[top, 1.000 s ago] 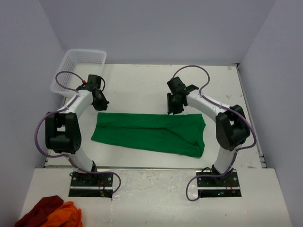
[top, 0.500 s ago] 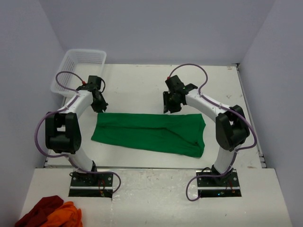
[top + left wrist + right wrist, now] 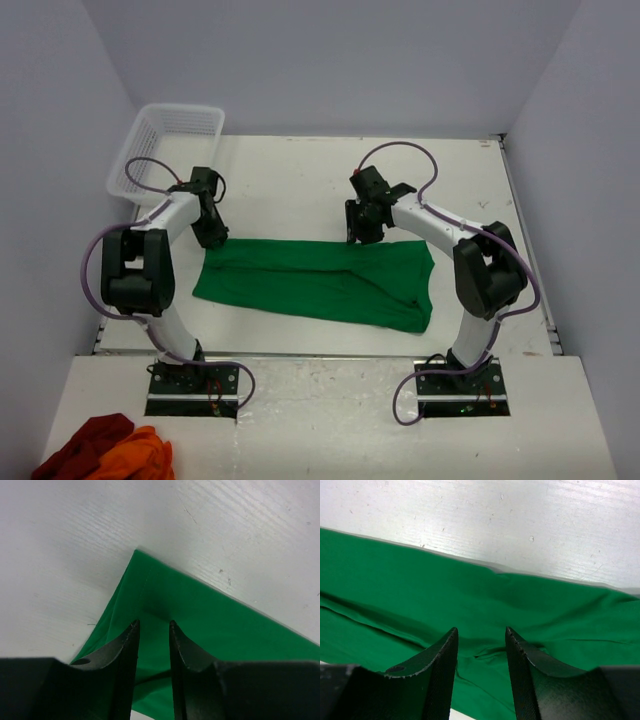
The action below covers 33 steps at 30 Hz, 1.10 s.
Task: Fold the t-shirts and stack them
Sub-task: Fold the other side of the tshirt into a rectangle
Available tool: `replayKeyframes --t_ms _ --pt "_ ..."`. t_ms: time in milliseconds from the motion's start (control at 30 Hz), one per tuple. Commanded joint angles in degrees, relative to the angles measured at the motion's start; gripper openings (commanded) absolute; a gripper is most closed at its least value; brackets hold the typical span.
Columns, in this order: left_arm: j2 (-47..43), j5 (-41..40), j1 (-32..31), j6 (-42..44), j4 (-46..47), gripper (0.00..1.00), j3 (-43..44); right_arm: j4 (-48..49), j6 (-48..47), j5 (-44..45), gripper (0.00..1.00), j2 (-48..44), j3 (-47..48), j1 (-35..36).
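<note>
The green t-shirt [image 3: 315, 280] lies flat on the white table, folded into a long strip running left to right. My left gripper [image 3: 212, 236] hovers over its far left corner; in the left wrist view that gripper [image 3: 153, 625] is open by a narrow gap above the t-shirt's [image 3: 210, 615] pointed corner, with nothing pinched. My right gripper [image 3: 362, 232] is at the strip's far edge near the middle. In the right wrist view this gripper [image 3: 481, 630] is open over a crease in the t-shirt [image 3: 420, 595], holding nothing.
A clear plastic basket [image 3: 165, 145] stands at the table's far left corner, just behind the left arm. Dark red and orange cloths [image 3: 100, 452] lie off the table at the near left. White table [image 3: 290, 185] stretches behind the shirt.
The left gripper has opened and moved nearer, down onto the shirt's far left corner. The right gripper has shifted slightly left along the far edge and opened a little wider.
</note>
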Motion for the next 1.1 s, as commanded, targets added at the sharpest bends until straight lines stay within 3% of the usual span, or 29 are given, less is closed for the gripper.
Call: replayKeyframes --t_ms 0,300,433,500,833,1067 --pt "1.5 0.2 -0.6 1.1 0.9 0.32 0.2 2.0 -0.9 -1.0 0.45 -2.5 -0.5 0.2" --pt "5.2 -0.1 -1.1 1.2 2.4 0.27 1.6 2.2 -0.9 -1.2 0.45 -2.4 -0.2 0.2" --pt "6.6 -0.1 -1.1 1.2 2.5 0.13 3.5 2.5 -0.9 -1.7 0.44 -1.9 -0.6 0.2" --pt "6.8 -0.3 -1.1 1.1 2.1 0.0 4.9 2.8 -0.9 -1.6 0.44 -1.8 -0.9 0.2" --pt "2.4 -4.8 -1.0 1.2 -0.3 0.0 9.9 2.6 -1.0 -1.1 0.44 -1.3 -0.9 0.2" --pt "4.6 -7.0 -1.0 0.9 -1.7 0.0 14.4 2.4 -1.1 -1.5 0.44 -0.8 -0.5 0.2"
